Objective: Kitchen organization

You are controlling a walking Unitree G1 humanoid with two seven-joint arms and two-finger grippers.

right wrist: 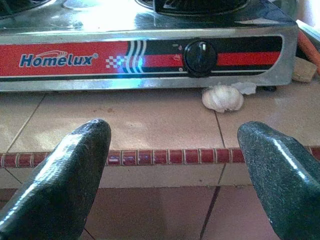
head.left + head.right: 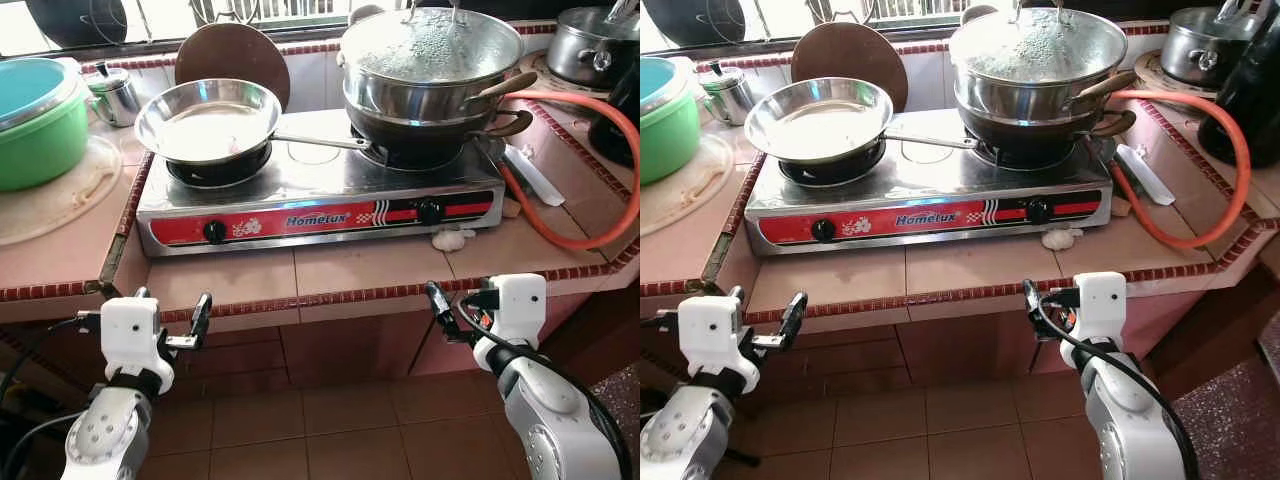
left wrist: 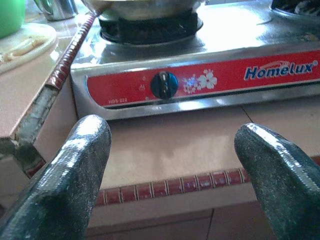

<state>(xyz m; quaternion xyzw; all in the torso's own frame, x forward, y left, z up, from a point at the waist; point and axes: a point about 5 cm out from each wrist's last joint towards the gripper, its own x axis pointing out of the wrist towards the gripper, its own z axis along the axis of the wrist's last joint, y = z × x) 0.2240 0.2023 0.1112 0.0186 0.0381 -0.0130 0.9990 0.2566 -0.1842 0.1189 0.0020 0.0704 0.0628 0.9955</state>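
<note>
A red and steel two-burner stove [image 2: 320, 215] stands on the tiled counter [image 2: 350, 270]. An empty steel frying pan [image 2: 208, 120] rests on its left burner. A lidded steel pot [image 2: 430, 60] sits stacked over a dark pan on the right burner. A garlic bulb [image 1: 223, 97] lies on the tiles just below the right knob [image 1: 200, 57]. My left gripper [image 2: 172, 305] hovers open in front of the counter edge, facing the left knob [image 3: 164, 84]. My right gripper [image 2: 462, 300] is open too, level with the counter edge and facing the garlic. Neither holds anything.
A green lidded bowl [image 2: 35, 120] and a round pale board [image 2: 50, 200] lie on the left counter, with a small steel jug [image 2: 113, 92] behind. An orange gas hose [image 2: 600, 230] loops at the right beside a knife [image 2: 533, 175]. Another steel pot [image 2: 590, 45] stands far right.
</note>
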